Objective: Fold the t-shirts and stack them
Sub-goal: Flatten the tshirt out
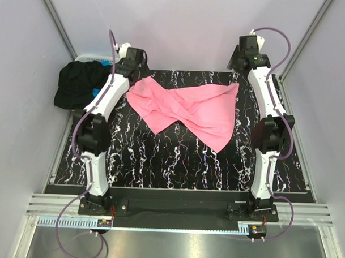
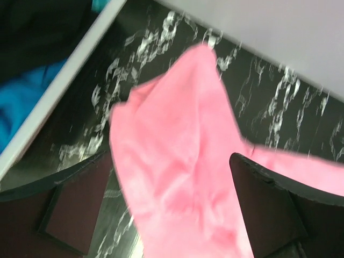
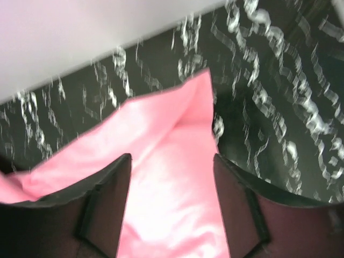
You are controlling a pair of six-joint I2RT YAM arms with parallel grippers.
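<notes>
The pink t-shirt [image 1: 187,109] is lying crumpled toward 12 o'clock on the surface [image 1: 177,157]. The left jaws are standing wide open over its 10 o'clock corner, and the right jaws are standing parted over its 2 o'clock corner. The black t-shirt [image 1: 78,83] and blue t-shirt [image 1: 96,91] are sitting bunched at 10 o'clock.

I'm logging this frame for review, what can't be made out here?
Blue t-shirt: top view, mostly buried under the black t-shirt.
Pink t-shirt: collar and sleeves lost in crumpled folds; blurred in both wrist views.
Left gripper, right gripper: top view, fingers hidden by their own wrists.
</notes>
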